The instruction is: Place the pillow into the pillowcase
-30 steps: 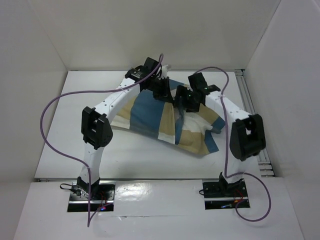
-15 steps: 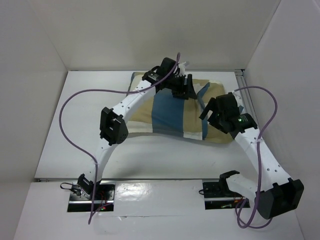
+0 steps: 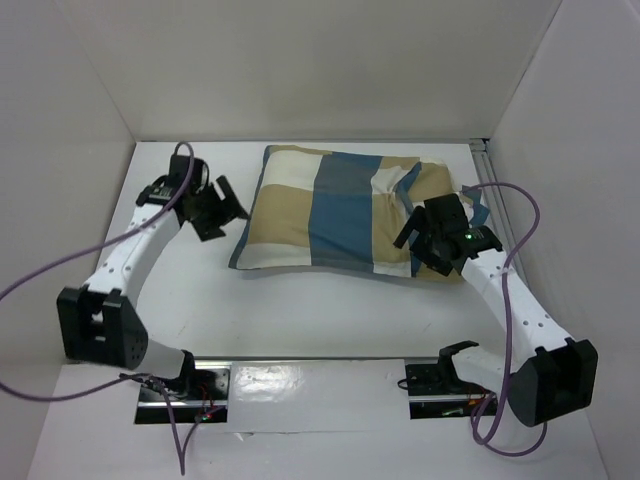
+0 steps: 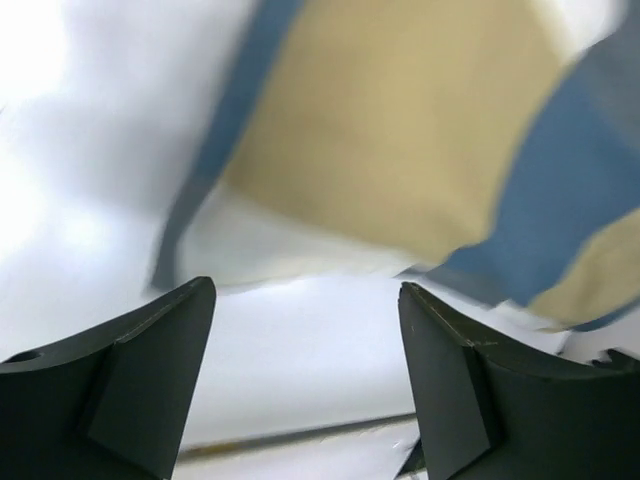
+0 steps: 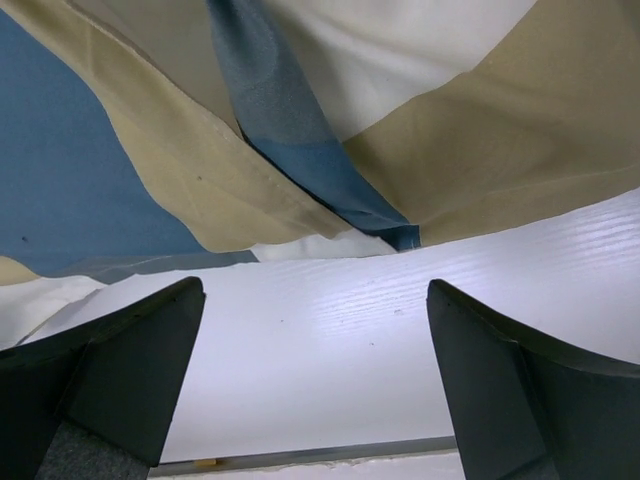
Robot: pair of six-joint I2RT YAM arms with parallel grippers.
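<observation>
- Got the pillowcase [image 3: 340,210] lying on the desk [image 3: 300,310], towards the far side and roughly centred, long side running left to right.
- Looks puffed up and full rather than flat, with big blue, tan and cream blocks across the top.
- Can't spot the pillow as its own thing in any view, just that stuffed-looking cloth, so can't tell exactly where it sits.
- Left end of the case smooth and squared off, right end rumpled with folds and a loose blue strip.
- Left end effector [image 3: 228,212] off the left end of the pillowcase, near it but apart, bare desk in between. Wide apart at the jaws, gripping nothing.
- Left wrist view is pretty blurry: a tan block and a blue edge of cloth up ahead of the fingers, plain white desk in the gap.
- Right end effector [image 3: 418,245] right at the near-right corner of the pillowcase. Also spread wide, nothing held. Can't tell from above whether it touches the cloth.
- Right wrist view: folded tan and blue edges just over the desk ahead of the fingers, only bare desk between them.
- White walls [image 3: 300,60] boxing in the whole setup.
</observation>
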